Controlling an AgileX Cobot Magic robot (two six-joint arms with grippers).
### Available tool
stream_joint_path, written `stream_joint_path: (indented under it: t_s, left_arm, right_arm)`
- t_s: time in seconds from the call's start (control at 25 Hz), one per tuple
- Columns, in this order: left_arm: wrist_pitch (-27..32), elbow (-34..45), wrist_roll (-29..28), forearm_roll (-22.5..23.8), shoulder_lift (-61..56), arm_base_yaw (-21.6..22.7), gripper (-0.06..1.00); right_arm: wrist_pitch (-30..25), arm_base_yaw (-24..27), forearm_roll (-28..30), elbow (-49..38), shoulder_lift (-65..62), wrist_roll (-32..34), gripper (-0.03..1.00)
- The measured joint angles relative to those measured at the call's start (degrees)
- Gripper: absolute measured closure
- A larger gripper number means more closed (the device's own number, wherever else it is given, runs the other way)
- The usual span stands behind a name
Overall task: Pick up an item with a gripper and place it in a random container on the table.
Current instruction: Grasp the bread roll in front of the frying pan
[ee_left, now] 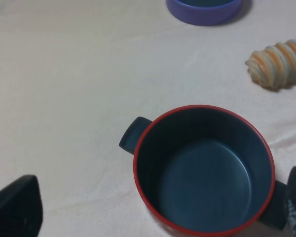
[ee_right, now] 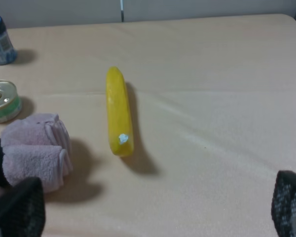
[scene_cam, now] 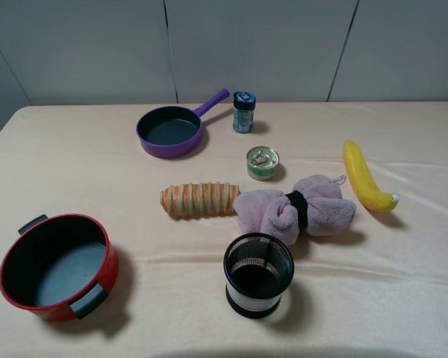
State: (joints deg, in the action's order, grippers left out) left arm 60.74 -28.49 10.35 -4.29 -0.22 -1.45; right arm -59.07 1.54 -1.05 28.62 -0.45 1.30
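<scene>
Table (scene_cam: 75,149): beige cloth, slightly wrinkled, carrying every object listed.
Container: red pot (scene_cam: 113,267), dark grey inside, nothing in it; stands at the near left of the high view, well apart from the item.
Pink plush (scene_cam: 325,205): lies at mid-table, its left end touching the item.
Item: bread roll (scene_cam: 200,200), tan with orange stripes, ridged; lies flat at mid-table, lengthwise across the view.
Handling, judged: a light toy, probably somewhat yielding; the ridges should resist slipping. Not fragile.
Hold point, judged: across the narrow width at the middle or the left half, clear of the plush.
Left gripper (ee_left: 158,202): fingers spread wide, grasping nothing; it hangs short of the pot.
Right gripper (ee_right: 155,202): fingers spread wide, grasping nothing; it looks over the banana (ee_right: 119,111).
Tin (scene_cam: 263,162): ring-pull lid, green band; no writing legible.
Jar (scene_cam: 243,112): blue label, print too small to read.
</scene>
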Motion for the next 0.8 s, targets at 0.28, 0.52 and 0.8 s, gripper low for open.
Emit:
stream_joint_path:
  t_s: [0.28,0.52,0.8]
  left_arm:
    - [0.0,0.0,0.0,0.0,0.0,0.0,-0.05]
    - [0.0,0.0,0.0,0.86,0.0,0.0,-0.05]
    - [-0.92,-0.63,0.0,0.92,0.0,0.0,-0.05]
  right_arm:
    - [0.0,0.0,0.0,0.0,0.0,0.0,0.27]
    - [0.0,0.0,0.0,0.0,0.0,0.0,0.27]
    - [0.0,0.0,0.0,0.0,0.0,0.0,0.27]
